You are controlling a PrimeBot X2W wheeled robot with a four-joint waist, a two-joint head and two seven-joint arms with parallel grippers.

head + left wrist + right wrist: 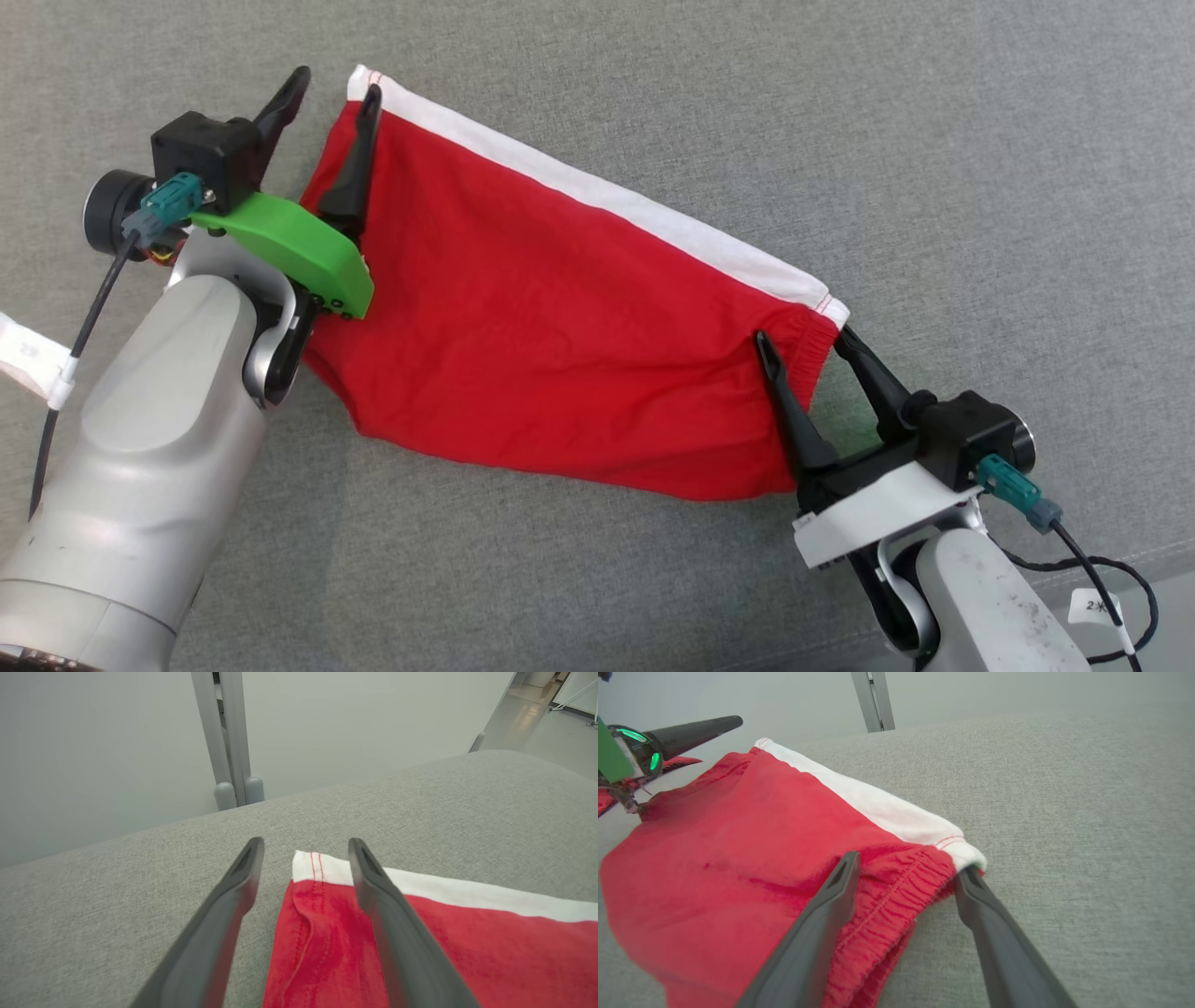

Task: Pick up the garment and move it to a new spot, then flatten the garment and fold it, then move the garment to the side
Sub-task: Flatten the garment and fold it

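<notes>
Garment (560,317): red cloth, lying spread on the grey fabric surface (934,140). In the head view it runs on a slant from upper left to lower right. A white band (607,196) follows its far long edge, with red stitching at both ends. The near edge is uneven and the cloth is mildly rumpled, not fully flat.

My left gripper (337,84) sits at the garment's upper-left corner with the jaws wide apart. One finger lies over the red cloth just below the band; the other is off the cloth, above bare grey surface. Through the left wrist view the corner shows between the two fingers, nothing pinched. A pale upright post (229,742) stands beyond the surface's far edge.

My right gripper (802,338) is at the opposite, lower-right corner, also spread wide. The gathered elastic hem (887,896) lies in the gap. One finger is over the red cloth, and the other tip is just beside the white corner. I cannot tell whether either tip touches the fabric. No grip is shown on either side.

The green plate (289,247) on my left wrist overlaps the garment's left edge in the head view.
</notes>
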